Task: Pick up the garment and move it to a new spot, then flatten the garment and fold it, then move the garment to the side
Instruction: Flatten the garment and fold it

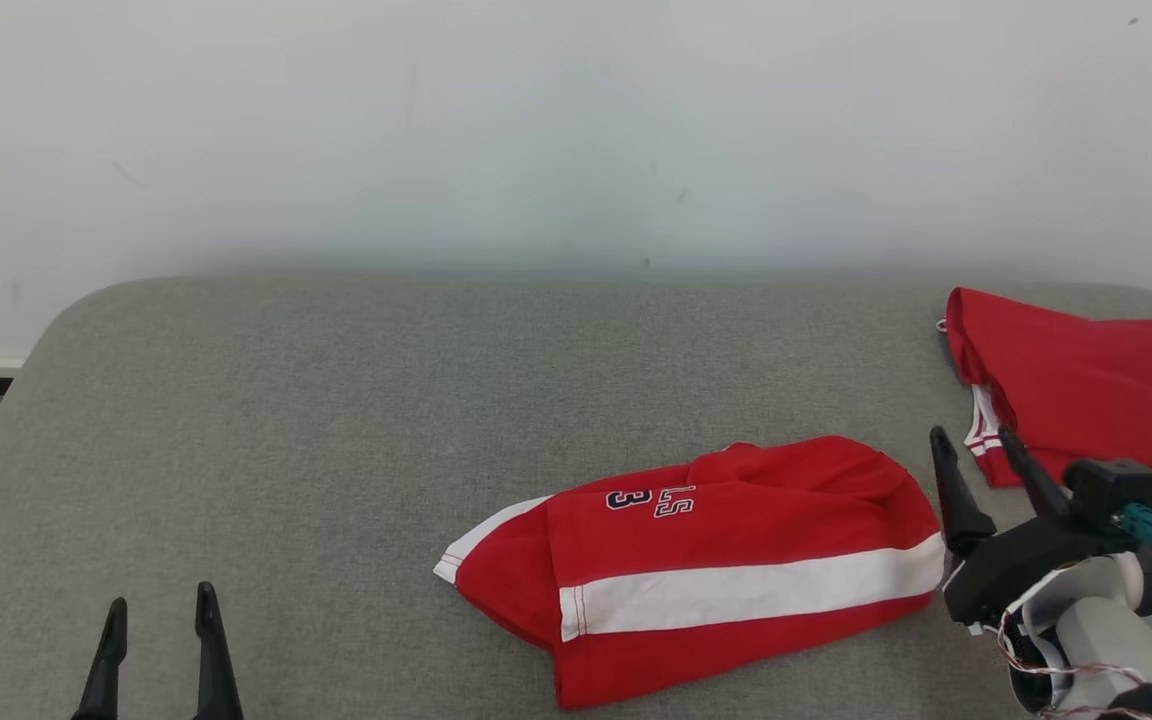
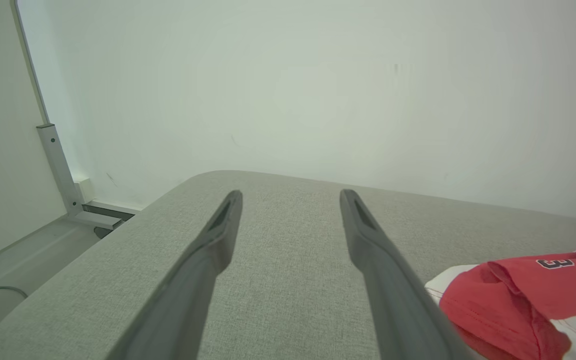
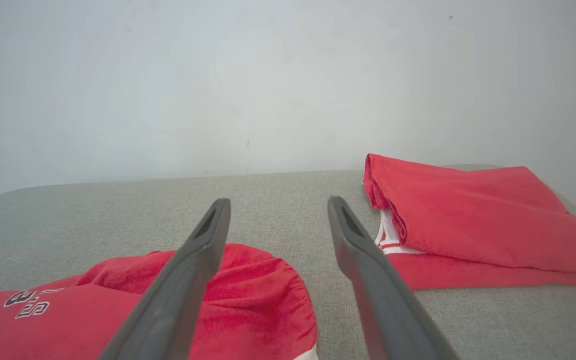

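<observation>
Loosely crumpled, the red garment (image 1: pixel 736 590) (white-striped) lies free; left pincer (image 1: pixel 161 595) and right pincer (image 1: pixel 971 435) gape empty.

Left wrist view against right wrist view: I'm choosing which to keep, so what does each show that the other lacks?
Left wrist, not right: the left hand, open, a metal post and floor beside the table. Right wrist, not left: the right hand, open, and a folded garment, at most a red speck in the left. Both: the numbered garment, the table, the wall.
</observation>
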Robot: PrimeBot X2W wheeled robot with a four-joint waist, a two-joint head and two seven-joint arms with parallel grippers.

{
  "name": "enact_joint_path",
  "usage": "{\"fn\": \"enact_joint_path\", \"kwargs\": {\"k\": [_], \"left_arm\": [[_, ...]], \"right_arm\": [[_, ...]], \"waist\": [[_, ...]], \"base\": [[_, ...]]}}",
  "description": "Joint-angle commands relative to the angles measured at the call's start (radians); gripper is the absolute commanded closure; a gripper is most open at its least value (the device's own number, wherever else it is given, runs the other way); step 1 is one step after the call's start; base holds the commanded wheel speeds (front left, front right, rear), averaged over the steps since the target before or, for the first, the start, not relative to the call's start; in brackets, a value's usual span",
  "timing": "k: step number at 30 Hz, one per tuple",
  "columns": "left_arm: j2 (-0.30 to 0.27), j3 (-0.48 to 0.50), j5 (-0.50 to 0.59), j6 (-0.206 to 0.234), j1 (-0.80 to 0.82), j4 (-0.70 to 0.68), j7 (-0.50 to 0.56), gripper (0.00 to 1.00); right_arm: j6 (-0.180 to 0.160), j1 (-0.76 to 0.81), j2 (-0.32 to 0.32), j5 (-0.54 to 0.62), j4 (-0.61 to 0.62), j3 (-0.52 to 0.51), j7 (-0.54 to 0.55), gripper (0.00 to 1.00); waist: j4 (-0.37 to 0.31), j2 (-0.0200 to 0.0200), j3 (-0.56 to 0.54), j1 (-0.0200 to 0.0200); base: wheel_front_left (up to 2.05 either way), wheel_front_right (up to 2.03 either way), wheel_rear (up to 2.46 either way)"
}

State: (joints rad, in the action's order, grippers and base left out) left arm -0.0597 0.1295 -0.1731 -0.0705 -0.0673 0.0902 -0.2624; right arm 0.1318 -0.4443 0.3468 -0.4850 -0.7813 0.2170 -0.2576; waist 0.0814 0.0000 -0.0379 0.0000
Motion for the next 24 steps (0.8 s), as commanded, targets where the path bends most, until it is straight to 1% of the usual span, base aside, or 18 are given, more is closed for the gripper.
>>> {"fn": "enact_joint_path", "kwargs": {"k": [1, 2, 3, 5, 9, 12, 13, 18, 24], "left_arm": [[-0.001, -0.001, 0.010, -0.003, -0.003, 0.003, -0.003, 0.00], [-0.007, -0.003, 0.020, -0.005, -0.005, 0.004, -0.003, 0.00], [-0.007, -0.003, 0.020, -0.005, -0.005, 0.004, -0.003, 0.00], [-0.013, -0.008, 0.035, -0.002, -0.007, 0.003, -0.003, 0.00], [-0.013, -0.014, 0.046, 0.002, -0.007, 0.009, -0.003, 0.00], [-0.020, -0.021, 0.055, 0.004, -0.009, 0.017, -0.003, 0.00], [-0.021, -0.026, 0.062, 0.005, -0.007, 0.021, -0.003, 0.00], [-0.023, -0.040, 0.074, 0.011, -0.011, 0.015, -0.003, 0.00], [-0.033, -0.064, 0.085, 0.002, 0.008, 0.034, -0.003, 0.00]], "right_arm": [[-0.003, 0.041, -0.010, 0.037, 0.048, -0.034, -0.006, 0.00], [-0.003, 0.055, -0.017, 0.060, 0.091, -0.065, -0.007, 0.00], [-0.003, 0.055, -0.017, 0.060, 0.091, -0.065, -0.007, 0.00], [-0.003, 0.101, -0.041, 0.112, 0.180, -0.117, -0.007, 0.00], [-0.003, 0.211, -0.100, 0.192, 0.336, -0.203, -0.007, 0.00], [-0.003, 0.289, -0.148, 0.233, 0.422, -0.242, -0.008, 0.00], [-0.003, 0.335, -0.182, 0.253, 0.469, -0.261, -0.005, 0.00], [-0.003, 0.410, -0.239, 0.286, 0.563, -0.260, 0.027, 0.00], [-0.003, 0.454, -0.270, 0.289, 0.609, -0.231, 0.044, 0.00]], "waist": [[-0.006, 0.0000, -0.006, 0.0000], [-0.009, 0.0000, -0.007, 0.0000], [-0.009, 0.0000, -0.007, 0.0000], [-0.013, 0.0000, -0.007, 0.0000], [-0.019, 0.0000, -0.008, 0.0000], [-0.024, 0.0000, -0.010, 0.0000], [-0.029, 0.0000, -0.011, 0.0000], [-0.054, 0.0000, -0.008, 0.0000], [-0.076, 0.0000, -0.007, 0.0000]], "base": [[0.00, 0.00, 0.00], [0.00, 0.00, 0.00], [0.00, 0.00, 0.00], [0.00, 0.00, 0.00], [0.00, 0.00, 0.00], [0.00, 0.00, 0.00], [0.00, 0.00, 0.00], [0.00, 0.00, 0.00], [0.00, 0.00, 0.00]]}}
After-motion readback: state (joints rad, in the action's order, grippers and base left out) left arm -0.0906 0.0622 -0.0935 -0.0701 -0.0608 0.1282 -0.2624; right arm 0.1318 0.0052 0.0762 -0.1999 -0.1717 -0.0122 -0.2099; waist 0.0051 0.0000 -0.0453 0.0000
